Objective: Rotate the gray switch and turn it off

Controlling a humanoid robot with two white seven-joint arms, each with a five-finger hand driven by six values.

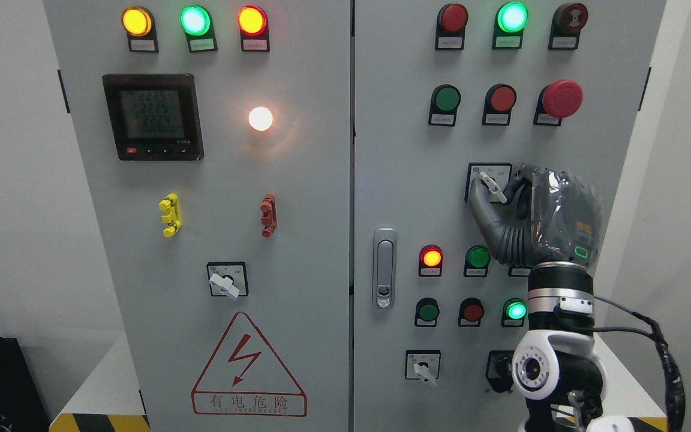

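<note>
Two big gray doors make up the cabinet (297, 252), one on the left and one on the right. Many round lights and buttons sit on both doors. A screen (152, 117) with numbers is on the left door, and a red warning sign (248, 367) is low down on it.

Next comes the right hand (534, 219). Its arm comes up from the bottom right of the picture and reaches to the right door. The left hand does not show at all.

Smallest is the gray switch (492, 186). It sits on a little square plate in the middle of the right door, under the red and green buttons. Its white handle is tilted, with the top end up and to the left and the bottom end down and to the right.

The switch is at the top left of the hand, right at the fingers (482, 210). The thumb reaches up under the handle and the other fingers curl in from the right, so they look closed around it, but the touching part is hard to see.

I think the hand must twist at the wrist to turn the handle.
</note>
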